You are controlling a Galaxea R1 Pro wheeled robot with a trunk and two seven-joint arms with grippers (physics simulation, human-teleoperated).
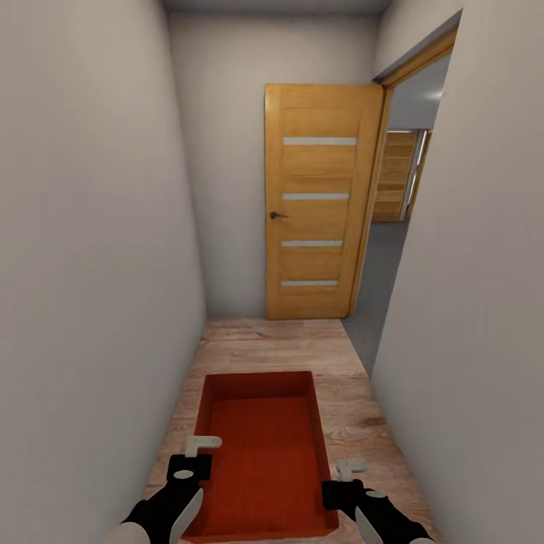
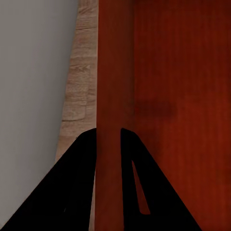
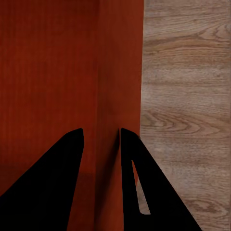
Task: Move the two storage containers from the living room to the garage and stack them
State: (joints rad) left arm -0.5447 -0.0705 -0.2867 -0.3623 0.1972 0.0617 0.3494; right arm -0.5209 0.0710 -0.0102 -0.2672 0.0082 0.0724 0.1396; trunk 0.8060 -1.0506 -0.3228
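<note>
One orange-red storage container (image 1: pixel 264 453) is carried level above the wood-plank floor (image 1: pixel 257 344) of a narrow corridor, each long wall clamped between the fingers of the left hand (image 2: pixel 108 137) and right hand (image 3: pixel 101 137), so that tipping is prevented. The slatted wooden door (image 1: pixel 321 200) stands open ahead, presumably the way to the garage.

Container (image 1: pixel 264 453) low in front, between both grippers (one per side wall); door (image 1: pixel 317 211) ahead, doorway (image 1: pixel 393 249) to its right.
</note>
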